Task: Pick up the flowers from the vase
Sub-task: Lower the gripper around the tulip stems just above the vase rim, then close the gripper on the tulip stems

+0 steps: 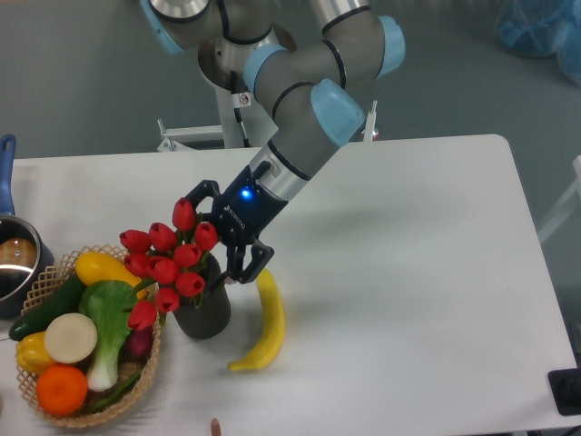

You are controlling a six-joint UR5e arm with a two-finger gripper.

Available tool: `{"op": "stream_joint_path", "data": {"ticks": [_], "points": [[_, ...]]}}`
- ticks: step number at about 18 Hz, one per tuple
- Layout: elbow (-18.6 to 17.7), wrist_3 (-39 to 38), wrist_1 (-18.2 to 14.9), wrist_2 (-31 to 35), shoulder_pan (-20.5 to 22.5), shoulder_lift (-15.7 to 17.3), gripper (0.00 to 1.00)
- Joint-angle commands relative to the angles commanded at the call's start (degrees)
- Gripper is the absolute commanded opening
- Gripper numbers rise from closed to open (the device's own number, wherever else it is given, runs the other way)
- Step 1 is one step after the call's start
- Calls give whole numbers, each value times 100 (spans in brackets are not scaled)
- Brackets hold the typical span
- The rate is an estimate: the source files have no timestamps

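Just left of end effector [221,234]: flowers [168,259]

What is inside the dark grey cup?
Red tulip flowers stick out of the vase. Their stem ends and the cup's inside are hidden by blooms and leaves. The open gripper hovers beside them.

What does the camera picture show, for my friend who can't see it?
A robot arm's open gripper reaches down beside red flowers standing in a dark vase on a white table. A banana lies right of the vase, and a basket of vegetables sits on its left.
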Motion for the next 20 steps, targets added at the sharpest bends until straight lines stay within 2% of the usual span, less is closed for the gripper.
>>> {"op": "stream_joint_path", "data": {"ticks": [3, 8, 12, 20], "points": [[61, 9, 0, -44, -61, -123, 100], [88, 35, 9, -79, -88, -150, 100], [79, 70, 9, -430, -88, -202, 100], [70, 88, 26, -431, -97, -211, 100]]}}
